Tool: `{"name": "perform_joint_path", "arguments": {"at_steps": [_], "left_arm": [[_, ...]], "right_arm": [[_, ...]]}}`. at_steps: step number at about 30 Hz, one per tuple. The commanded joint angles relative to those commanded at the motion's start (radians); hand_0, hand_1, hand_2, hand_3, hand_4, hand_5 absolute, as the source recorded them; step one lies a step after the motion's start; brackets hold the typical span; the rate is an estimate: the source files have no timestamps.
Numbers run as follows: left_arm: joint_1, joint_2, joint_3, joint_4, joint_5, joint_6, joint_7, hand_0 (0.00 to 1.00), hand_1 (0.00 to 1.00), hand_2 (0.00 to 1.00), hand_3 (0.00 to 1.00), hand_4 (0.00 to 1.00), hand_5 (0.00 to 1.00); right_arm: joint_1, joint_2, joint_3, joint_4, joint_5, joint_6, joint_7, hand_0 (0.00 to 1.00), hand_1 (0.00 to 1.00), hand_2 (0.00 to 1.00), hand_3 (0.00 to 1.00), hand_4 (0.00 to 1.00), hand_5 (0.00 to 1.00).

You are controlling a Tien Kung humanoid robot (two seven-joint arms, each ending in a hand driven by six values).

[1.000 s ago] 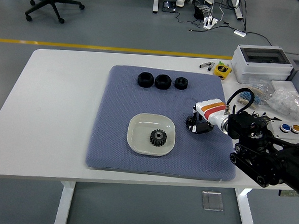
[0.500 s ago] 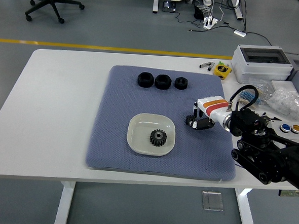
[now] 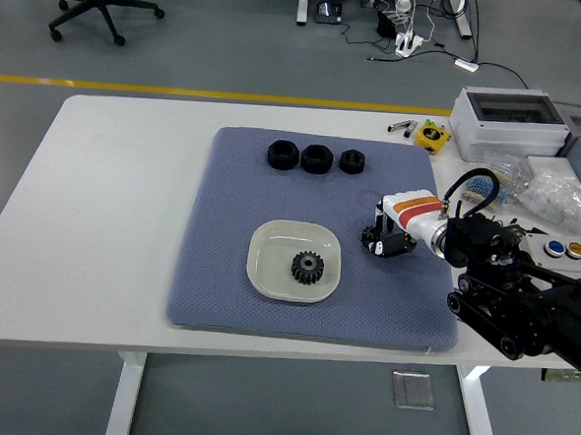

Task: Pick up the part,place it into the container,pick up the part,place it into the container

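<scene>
I found the right hand (image 3: 386, 240) low over the blue mat (image 3: 228, 273), just beside the dish at its three o'clock. Its fingers were curled in; whether they pinched anything I could not tell. One gear (image 3: 308, 268) already lay in the white dish (image 3: 267, 275). The three remaining black parts (image 3: 315, 158) sat in a row along the mat's far edge, at roughly eleven o'clock from the hand and well apart from it. In my judgement the hand was staying where it was, its fingers still working; only the right arm showed on the worktop (image 3: 114, 197).
</scene>
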Motion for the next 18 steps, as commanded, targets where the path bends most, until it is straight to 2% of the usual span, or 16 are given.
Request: {"name": "perform_joint_path", "arguments": {"at_steps": [18], "left_arm": [[-0.001,0.0,0.001,0.0,-0.001,0.0,0.001,0.871,0.839,0.859,0.612,0.563,0.685]], "right_arm": [[0.009,0.0,-0.014,0.0,0.012,0.0,0.002,0.277,0.432,0.532,0.497,0.795,0.527]]}}
